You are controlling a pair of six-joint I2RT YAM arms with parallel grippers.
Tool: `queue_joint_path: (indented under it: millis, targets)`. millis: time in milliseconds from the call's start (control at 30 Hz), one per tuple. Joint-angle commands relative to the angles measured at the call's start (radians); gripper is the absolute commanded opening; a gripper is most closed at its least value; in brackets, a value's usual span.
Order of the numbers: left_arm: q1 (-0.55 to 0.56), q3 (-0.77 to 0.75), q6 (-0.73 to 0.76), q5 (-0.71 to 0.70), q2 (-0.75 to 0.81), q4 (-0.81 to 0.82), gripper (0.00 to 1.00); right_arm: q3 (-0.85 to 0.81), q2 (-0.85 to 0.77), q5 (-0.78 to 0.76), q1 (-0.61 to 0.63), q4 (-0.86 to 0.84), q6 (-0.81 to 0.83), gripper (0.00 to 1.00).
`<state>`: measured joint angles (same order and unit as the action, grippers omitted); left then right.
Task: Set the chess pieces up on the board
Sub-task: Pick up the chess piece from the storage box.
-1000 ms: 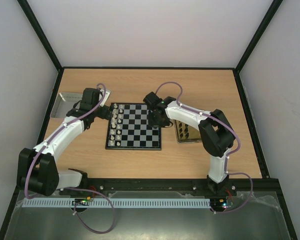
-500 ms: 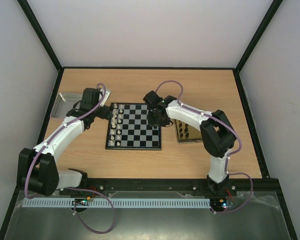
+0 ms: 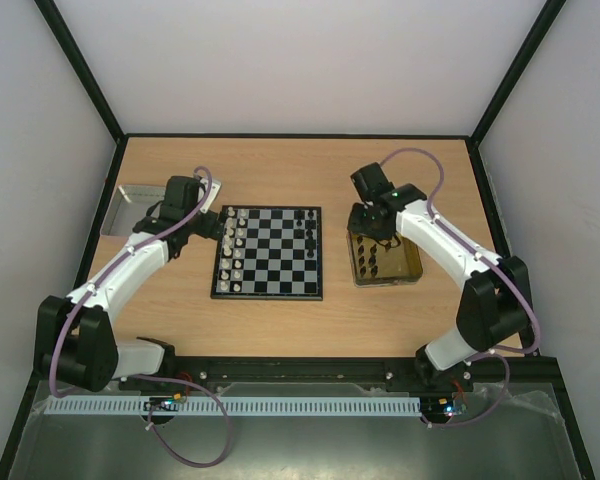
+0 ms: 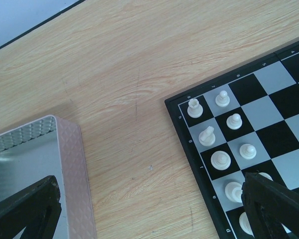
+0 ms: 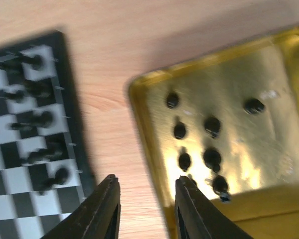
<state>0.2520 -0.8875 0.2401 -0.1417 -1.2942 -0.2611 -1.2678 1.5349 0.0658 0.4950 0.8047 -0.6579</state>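
Observation:
The board (image 3: 270,295) lies mid-table, with white chess pieces (image 3: 235,250) in its two left columns and a few black ones (image 3: 305,230) along its right edge. My left gripper (image 3: 218,228) hovers at the board's upper left corner, open wide. In the left wrist view its fingers (image 4: 25,214) straddle bare wood between the silver tray and the board (image 4: 271,107), where several white pieces (image 4: 207,135) stand. My right gripper (image 5: 146,199) is open and holds nothing. It hangs over the left rim of the yellow tray (image 5: 269,129), where several black pieces (image 5: 212,125) lie.
A shallow silver tray (image 3: 130,208) sits at the far left, close to the left gripper. The yellow tray (image 3: 405,270) lies just right of the board. A black frame borders the wooden table, and both arm bases stand at its near edge.
My right arm has swung right, from over the board's right edge to above the yellow tray, with its jaws now parted. The left arm has not moved.

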Motion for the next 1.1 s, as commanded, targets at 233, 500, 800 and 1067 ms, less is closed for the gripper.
queue_joint_path:
  millis: [233,500,800,1067]
  targets:
    - [-0.001,-0.060,0.004,-0.016,-0.064,-0.047,0.99,0.145,-0.013,0.061,-0.122,0.032,0.006,0.30]
    - [0.011,-0.072,0.005,-0.038,-0.123,-0.040,0.99,0.236,-0.016,0.088,-0.148,0.000,-0.005,0.30]
    - [0.027,-0.064,0.002,-0.047,-0.113,-0.032,0.99,0.295,0.015,0.096,-0.205,-0.084,0.004,0.26]
    - [0.029,-0.061,0.002,-0.056,-0.105,-0.032,0.99,0.294,0.069,0.131,-0.213,-0.132,0.011,0.25]
